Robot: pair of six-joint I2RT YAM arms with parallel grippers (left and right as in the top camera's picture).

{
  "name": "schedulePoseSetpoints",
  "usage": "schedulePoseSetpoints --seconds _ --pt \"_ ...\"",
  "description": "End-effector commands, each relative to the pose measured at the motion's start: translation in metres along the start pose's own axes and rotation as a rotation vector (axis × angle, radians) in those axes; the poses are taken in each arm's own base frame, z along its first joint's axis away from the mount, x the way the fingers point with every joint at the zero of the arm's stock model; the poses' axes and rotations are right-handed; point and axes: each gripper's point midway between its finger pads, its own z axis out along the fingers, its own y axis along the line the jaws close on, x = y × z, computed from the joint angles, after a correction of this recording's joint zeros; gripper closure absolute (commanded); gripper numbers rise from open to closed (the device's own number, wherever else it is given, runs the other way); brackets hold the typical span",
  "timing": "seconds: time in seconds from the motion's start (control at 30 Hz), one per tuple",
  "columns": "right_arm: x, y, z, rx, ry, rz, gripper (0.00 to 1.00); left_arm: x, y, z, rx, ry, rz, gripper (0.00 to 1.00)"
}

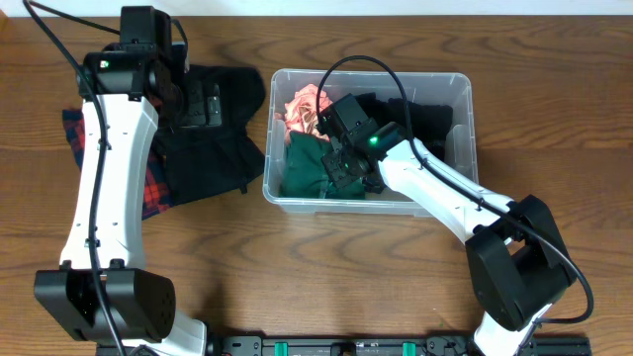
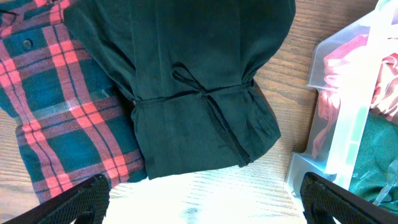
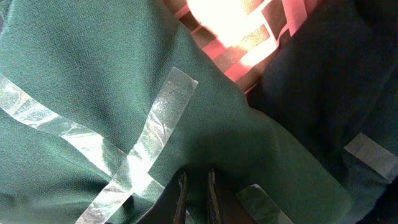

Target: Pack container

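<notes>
The clear container (image 1: 466,129) stands right of the table's middle and holds a green cloth (image 1: 307,163), a pink cloth (image 1: 305,104) and dark cloth (image 1: 425,114). My right gripper (image 1: 348,173) is down inside it. In the right wrist view its jaws (image 3: 196,174) stand narrow, pinched on a fold of the taped green cloth (image 3: 93,74). My left gripper (image 1: 203,104) hovers open over a black garment (image 2: 193,93) left of the container wall (image 2: 348,124). Its fingers (image 2: 81,202) stand wide apart with nothing between them.
A red and green plaid shirt (image 1: 153,193) lies partly under the black garment (image 1: 213,148) at the left. Bare wooden table (image 1: 326,267) runs along the front. The right arm (image 1: 445,193) reaches over the container's front wall.
</notes>
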Motion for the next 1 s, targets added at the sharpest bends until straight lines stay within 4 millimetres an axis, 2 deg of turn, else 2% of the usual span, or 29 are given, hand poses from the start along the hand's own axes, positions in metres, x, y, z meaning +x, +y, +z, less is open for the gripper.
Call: schedulePoseSetpoints --seconds 0.0,0.17,0.23,0.3,0.4,0.57,0.67,0.73,0.87,0.97 --pt "-0.008 0.005 -0.002 -0.027 -0.011 0.016 0.87 -0.004 0.002 -0.003 -0.010 -0.014 -0.012 0.02" --pt "-0.047 0.006 -0.052 -0.049 -0.117 0.025 0.72 -0.004 0.002 -0.003 -0.010 -0.014 -0.012 0.02" --pt "-0.059 0.000 -0.077 -0.046 -0.160 0.039 0.59 -0.004 0.002 -0.003 -0.010 -0.014 -0.012 0.02" --pt "-0.066 -0.013 -0.102 -0.030 -0.200 0.064 0.54 -0.004 0.002 -0.003 -0.010 -0.014 -0.012 0.02" --pt "-0.066 -0.044 -0.132 0.035 -0.241 0.116 0.49 -0.004 0.002 -0.003 -0.010 -0.014 -0.012 0.02" --pt "-0.038 -0.123 -0.174 0.228 -0.234 0.258 0.32 -0.004 0.002 -0.003 -0.010 -0.014 -0.012 0.02" --pt "-0.011 -0.173 -0.193 0.339 -0.195 0.364 0.09 -0.004 0.002 -0.003 -0.010 -0.014 -0.012 0.02" --pt "0.010 -0.204 -0.202 0.414 -0.157 0.436 0.01 -0.004 0.002 -0.003 -0.010 -0.014 -0.012 0.02" --pt "0.051 -0.256 -0.214 0.530 -0.086 0.567 0.01 -0.004 0.002 -0.003 -0.010 -0.014 -0.012 0.02" --pt "0.071 -0.283 -0.222 0.576 -0.068 0.647 0.01 -0.004 0.002 -0.003 -0.010 -0.014 -0.012 0.02"
